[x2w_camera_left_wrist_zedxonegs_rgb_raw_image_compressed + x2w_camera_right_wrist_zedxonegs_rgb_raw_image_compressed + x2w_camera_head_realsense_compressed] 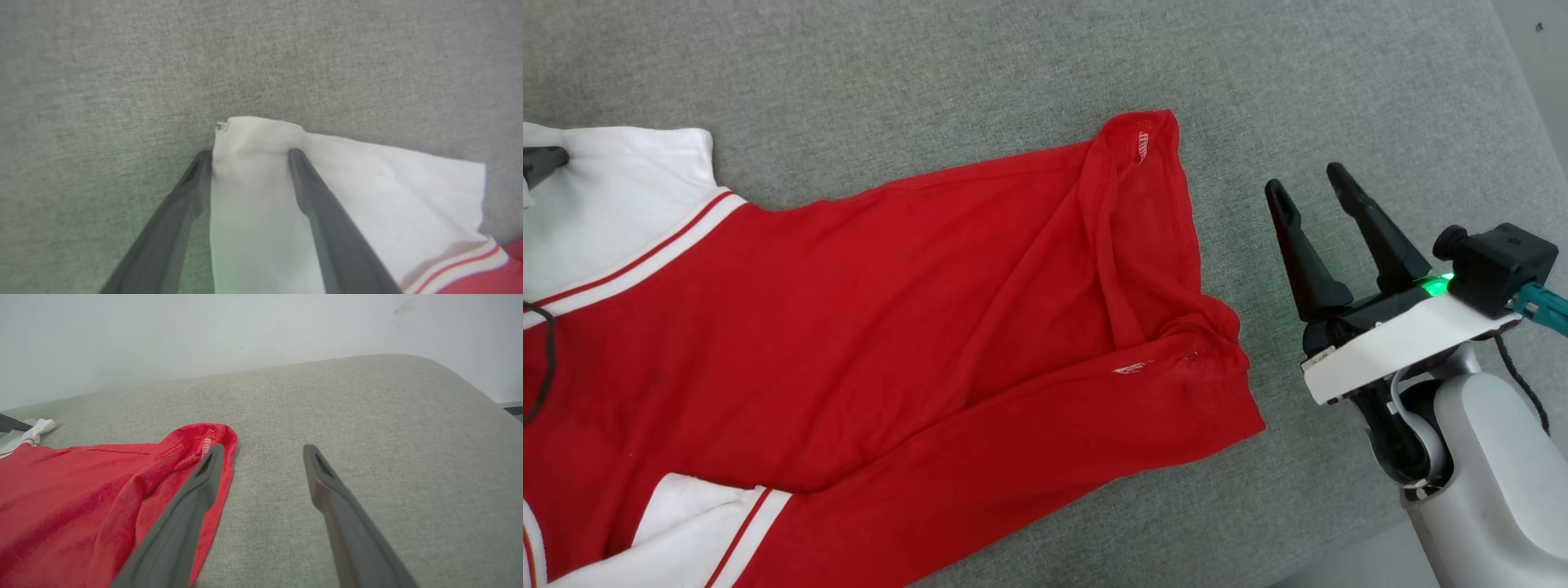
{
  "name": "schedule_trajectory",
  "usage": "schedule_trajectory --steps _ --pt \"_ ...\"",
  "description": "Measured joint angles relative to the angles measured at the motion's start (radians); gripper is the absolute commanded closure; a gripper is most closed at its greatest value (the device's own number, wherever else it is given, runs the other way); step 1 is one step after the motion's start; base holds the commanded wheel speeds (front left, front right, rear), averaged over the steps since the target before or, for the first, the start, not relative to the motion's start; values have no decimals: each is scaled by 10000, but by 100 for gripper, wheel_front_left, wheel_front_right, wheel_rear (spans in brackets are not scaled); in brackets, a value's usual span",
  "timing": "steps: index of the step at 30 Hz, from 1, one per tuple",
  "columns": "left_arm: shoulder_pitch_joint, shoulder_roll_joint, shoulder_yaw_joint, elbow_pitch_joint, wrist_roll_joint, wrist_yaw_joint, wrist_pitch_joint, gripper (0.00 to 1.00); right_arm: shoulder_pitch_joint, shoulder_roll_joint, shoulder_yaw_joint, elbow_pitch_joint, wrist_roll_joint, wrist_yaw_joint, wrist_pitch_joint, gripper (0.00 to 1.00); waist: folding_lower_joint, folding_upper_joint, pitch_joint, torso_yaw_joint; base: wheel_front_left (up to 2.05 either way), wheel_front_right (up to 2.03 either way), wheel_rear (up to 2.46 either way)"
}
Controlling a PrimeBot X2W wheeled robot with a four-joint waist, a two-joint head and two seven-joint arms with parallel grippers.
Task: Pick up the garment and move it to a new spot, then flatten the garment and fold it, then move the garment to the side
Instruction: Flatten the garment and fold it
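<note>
Far left, the left tool (250, 152) is spread wide with its fingers either side of the white sleeve (367, 183) corner. It isn't pinching anything that I can see. The shirt (849, 327) lies mostly spread out on the grey pad (931, 65), plain red side up, with creases through the middle and the hem (1143, 139) flipped over at the right end. So I'd say we're mid-flatten, and the fold and the move to the side aren't done yet. The right tool (1305, 180) hangs wide open and empty just beside that hem. The left wrist view shows how the fingers straddle the sleeve, the head view catches just one fingertip there, and the right wrist view adds the wall (163, 335) behind.
</note>
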Motion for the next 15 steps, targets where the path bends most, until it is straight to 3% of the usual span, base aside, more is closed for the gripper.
schedule_trajectory --steps 1,6,11,15 --pt "49 23 23 -81 -21 59 29 100 -19 -4 59 23 102 0 29 0 -1 0 39 -26 0 0 0" --pt "264 -71 219 -309 -132 272 -249 100 -493 -407 575 238 673 0 577 0 -1 0 108 -38 0 0 0" --pt "233 -401 96 -362 -4 297 -740 100 -1659 -1026 1302 955 2000 0 2406 0 0 0 8 268 0 0 0" --pt "-62 -940 -278 -443 144 -54 -1095 100 -2741 -1561 1816 1446 3112 0 4079 0 0 0 -73 757 0 0 0"
